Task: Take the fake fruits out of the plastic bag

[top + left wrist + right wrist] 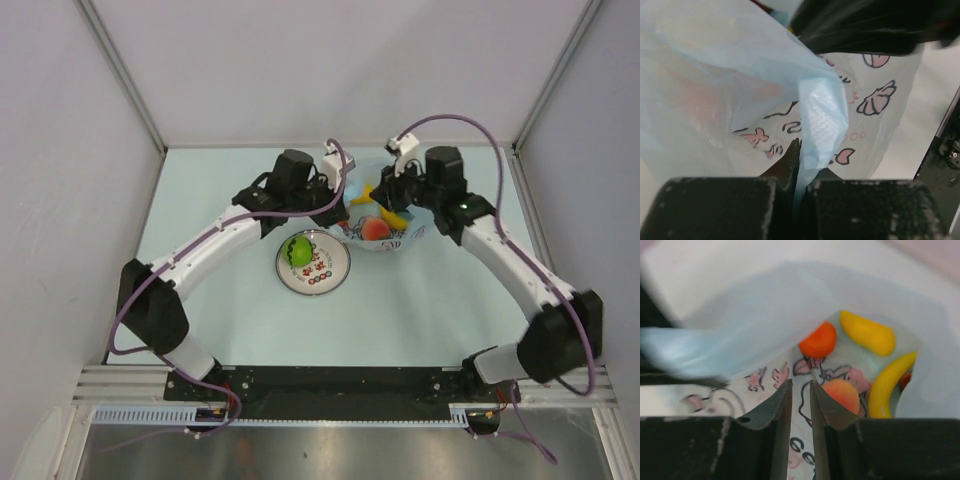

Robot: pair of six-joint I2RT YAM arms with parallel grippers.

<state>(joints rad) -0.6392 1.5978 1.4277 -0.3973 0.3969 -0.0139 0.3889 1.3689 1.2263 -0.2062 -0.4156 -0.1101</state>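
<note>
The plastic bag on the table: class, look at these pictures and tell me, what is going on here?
The robot is working on the plastic bag to empty it. The left gripper is shut on a fold of the bag's film. The right gripper sits at the bag's mouth, jaws nearly together; whether it grips the film is unclear. An orange, a banana and a peach-coloured fruit lie inside the bag. The green fruit sits on the plate beside it.

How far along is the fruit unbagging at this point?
Done: one green fruit sits on the plate. In hand: left gripper pinches the plastic bag; right gripper sits at its mouth, grip unclear. To do: orange, peach-coloured fruit and banana are inside.
</note>
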